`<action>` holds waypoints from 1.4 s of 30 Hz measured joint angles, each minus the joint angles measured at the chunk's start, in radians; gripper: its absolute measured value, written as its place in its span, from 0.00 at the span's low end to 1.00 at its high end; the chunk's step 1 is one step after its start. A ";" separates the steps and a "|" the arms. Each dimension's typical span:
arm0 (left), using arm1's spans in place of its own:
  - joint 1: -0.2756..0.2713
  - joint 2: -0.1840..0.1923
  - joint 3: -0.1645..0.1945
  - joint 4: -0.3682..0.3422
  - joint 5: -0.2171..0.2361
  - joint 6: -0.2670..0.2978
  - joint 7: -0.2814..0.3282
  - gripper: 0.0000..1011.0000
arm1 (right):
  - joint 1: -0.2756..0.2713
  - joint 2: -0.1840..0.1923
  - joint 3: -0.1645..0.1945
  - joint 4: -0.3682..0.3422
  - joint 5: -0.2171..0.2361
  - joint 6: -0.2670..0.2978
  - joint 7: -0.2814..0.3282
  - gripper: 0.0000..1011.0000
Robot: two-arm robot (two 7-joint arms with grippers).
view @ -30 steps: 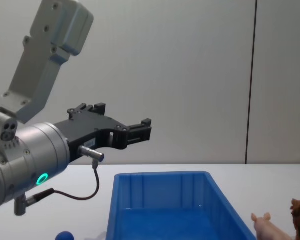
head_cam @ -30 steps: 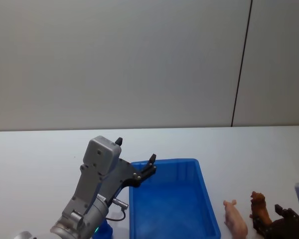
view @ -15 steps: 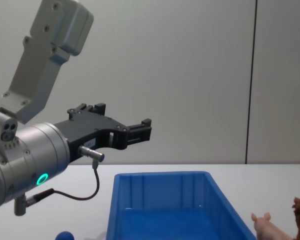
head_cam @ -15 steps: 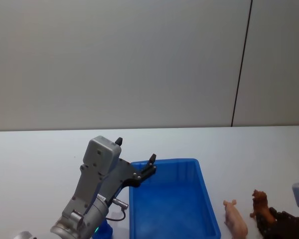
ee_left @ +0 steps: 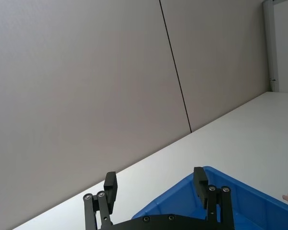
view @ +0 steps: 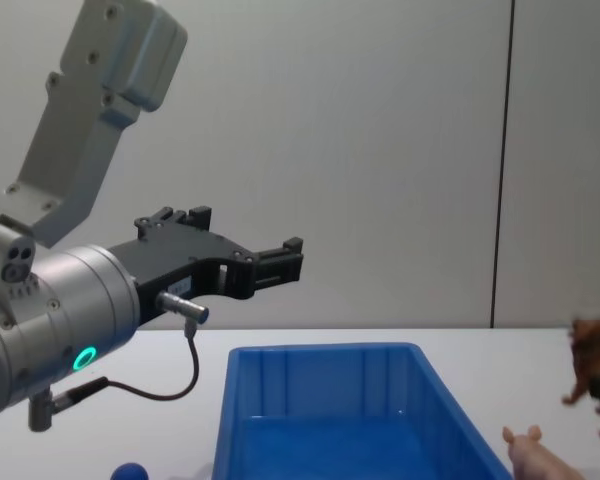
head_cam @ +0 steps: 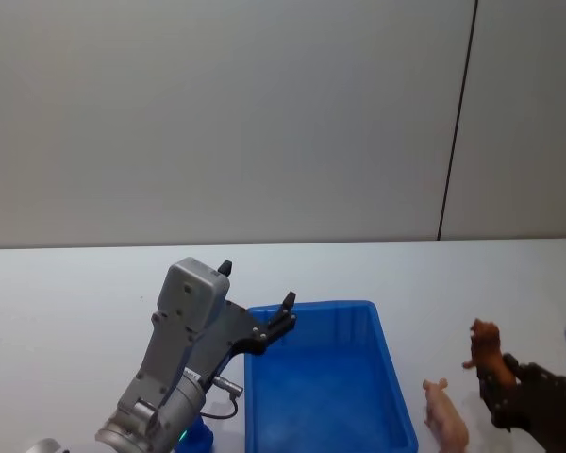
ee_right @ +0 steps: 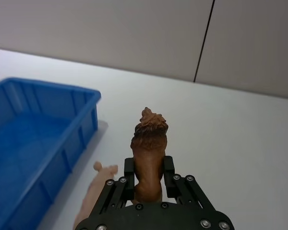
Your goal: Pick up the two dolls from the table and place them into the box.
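My right gripper is shut on the reddish-brown doll and holds it upright in the air to the right of the box. In the head view this doll hangs above the table, with the right gripper just below it. The pale pink pig doll lies on the table between the box and the raised doll. My left gripper is open and holds nothing, hovering over the box's far left corner.
A small blue ball lies on the table left of the box, under my left arm. White tabletop stretches behind and to the right of the box. A grey wall with a dark vertical seam stands behind.
The right gripper has risen with the reddish-brown doll, lifting it off the table beside the pig. The left arm has not moved.
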 joint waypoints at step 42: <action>0.000 0.000 0.000 0.000 0.000 0.000 0.000 0.99 | 0.107 -0.082 -0.070 0.001 -0.022 -0.019 0.260 0.78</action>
